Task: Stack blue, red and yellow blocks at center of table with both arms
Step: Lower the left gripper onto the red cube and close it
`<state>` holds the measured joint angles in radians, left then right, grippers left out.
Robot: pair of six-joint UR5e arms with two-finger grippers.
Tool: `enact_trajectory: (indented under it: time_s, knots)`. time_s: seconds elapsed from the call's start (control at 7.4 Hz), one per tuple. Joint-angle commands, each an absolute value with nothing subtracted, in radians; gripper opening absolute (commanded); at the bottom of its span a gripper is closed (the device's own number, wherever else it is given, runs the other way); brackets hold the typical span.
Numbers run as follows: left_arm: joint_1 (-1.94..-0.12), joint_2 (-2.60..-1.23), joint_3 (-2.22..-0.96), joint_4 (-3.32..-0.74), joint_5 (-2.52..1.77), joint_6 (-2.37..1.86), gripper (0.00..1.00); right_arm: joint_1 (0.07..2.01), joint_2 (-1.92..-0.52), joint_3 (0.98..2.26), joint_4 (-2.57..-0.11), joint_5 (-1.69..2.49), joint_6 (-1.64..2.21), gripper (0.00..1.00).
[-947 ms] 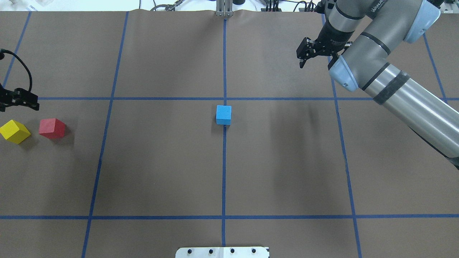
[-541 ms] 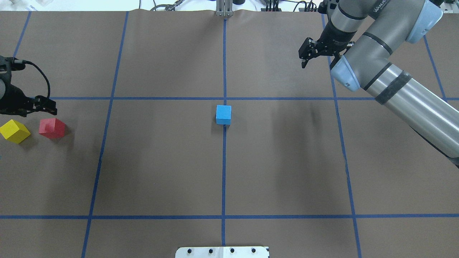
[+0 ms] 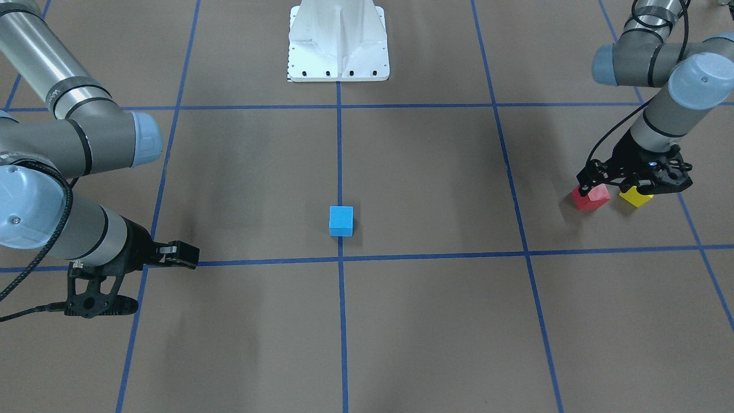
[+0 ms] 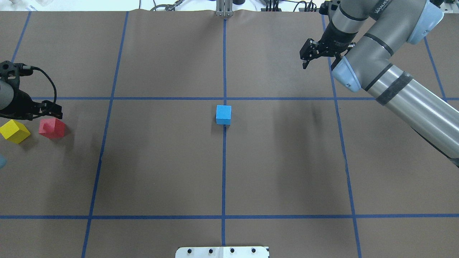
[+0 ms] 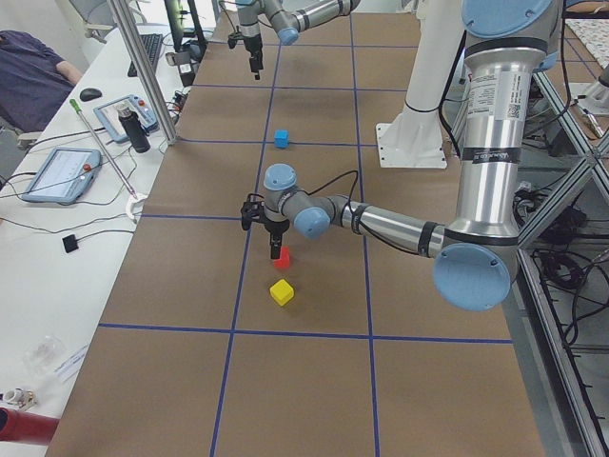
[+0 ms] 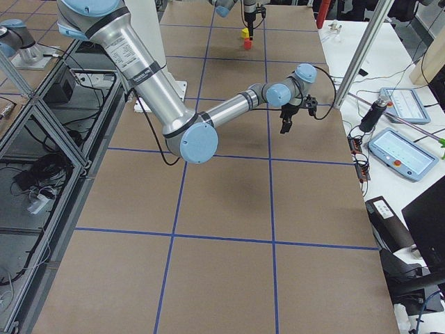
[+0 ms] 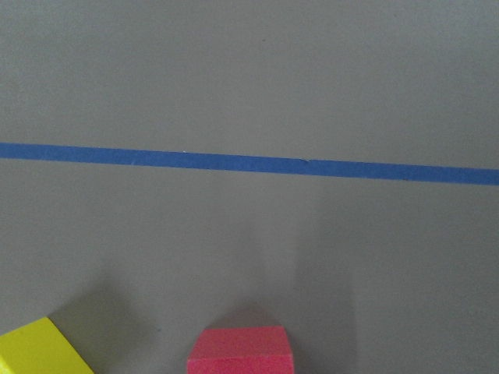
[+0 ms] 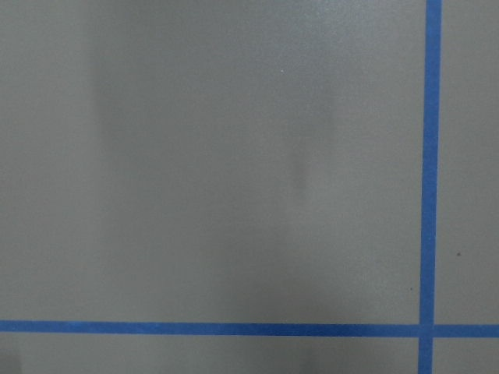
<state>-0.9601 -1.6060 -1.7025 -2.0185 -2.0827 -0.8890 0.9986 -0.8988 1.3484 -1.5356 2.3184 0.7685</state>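
Note:
The blue block sits on the middle tape line, just on the robot's side of the center of table crossing. At the table's far left stand the red block and, further out, the yellow block. My left gripper hangs open, pointing down a little above the red block, with nothing held. My right gripper hovers high over the far right of the table, open and empty.
The white pedestal base stands at the robot's edge. Beyond the table's far edge are an operators' bench with tablets, a metal post and a person's sleeve.
My left gripper has come down near the red block. The right gripper has stayed put. No block has moved.

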Motion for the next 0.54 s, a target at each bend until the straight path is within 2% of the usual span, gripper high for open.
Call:
enact_trajectory:
  time_s: [0.0,0.41]
  knots:
    - [-0.944,-1.609,-1.684,-2.017,-2.079,-0.888,1.0,0.999,-0.899,1.348,-1.534,2.318,0.769,0.99]
    - [-0.914,-1.611,-1.668,-2.016,-2.075,-0.888,1.0,0.999,-0.899,1.348,-1.534,2.319,0.769,0.99]
